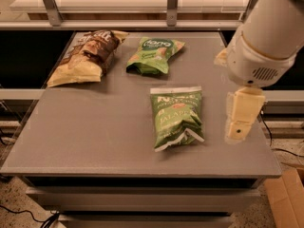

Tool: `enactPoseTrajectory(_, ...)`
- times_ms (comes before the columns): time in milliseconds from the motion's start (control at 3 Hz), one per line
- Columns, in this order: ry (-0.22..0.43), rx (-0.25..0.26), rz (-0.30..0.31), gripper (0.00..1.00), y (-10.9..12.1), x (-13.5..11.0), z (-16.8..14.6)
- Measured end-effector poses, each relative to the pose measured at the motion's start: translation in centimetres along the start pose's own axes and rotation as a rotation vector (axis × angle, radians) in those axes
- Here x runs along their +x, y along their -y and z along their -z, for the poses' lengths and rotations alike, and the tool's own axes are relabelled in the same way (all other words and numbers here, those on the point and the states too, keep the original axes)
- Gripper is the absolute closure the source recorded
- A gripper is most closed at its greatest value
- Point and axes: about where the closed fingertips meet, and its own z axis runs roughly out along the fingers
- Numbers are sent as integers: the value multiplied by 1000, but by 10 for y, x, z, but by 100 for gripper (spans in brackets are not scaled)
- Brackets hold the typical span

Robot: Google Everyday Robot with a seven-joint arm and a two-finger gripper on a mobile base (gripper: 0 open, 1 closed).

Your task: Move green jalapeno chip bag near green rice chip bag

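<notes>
1. The jalapeno bag [176, 118] lies flat on the grey table [95, 127], a little right of the frame's centre. Its lettered face is up and its white top seam points toward the far edge. Nothing touches it.
2. The rice bag [154, 55] lies flat in the upper middle of the frame, apart from the jalapeno bag, with a strip of bare tabletop between them. Because that strip is free, the shortest route between the two bags is probably unobstructed.
3. A brown bag [88, 56] sits at upper left, just beside the rice bag but not touching it. It takes up the rice bag's left side, so the near and right sides look like the better places to set the jalapeno bag down.
4. The gripper [236, 129] hangs at the right of the frame, below the bulky white arm [266, 37]. It is near the jalapeno bag's right edge but apart from it. It carries nothing; it is fully open.
5. The gripper points downward, which suggests it is lining up for a grasp from above, which suits a bag that lies flat.
6. The task appears to be at its start, since the bag is not yet lifted or pushed.
7. The crinkly bag will likely give under pressure, so a grasp near its puffed middle seems safer than one on a seam.
</notes>
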Motion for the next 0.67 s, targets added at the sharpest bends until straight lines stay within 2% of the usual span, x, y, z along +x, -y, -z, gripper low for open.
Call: enactPoseTrajectory(667,1,-104,148,0,-17,-48,-49)
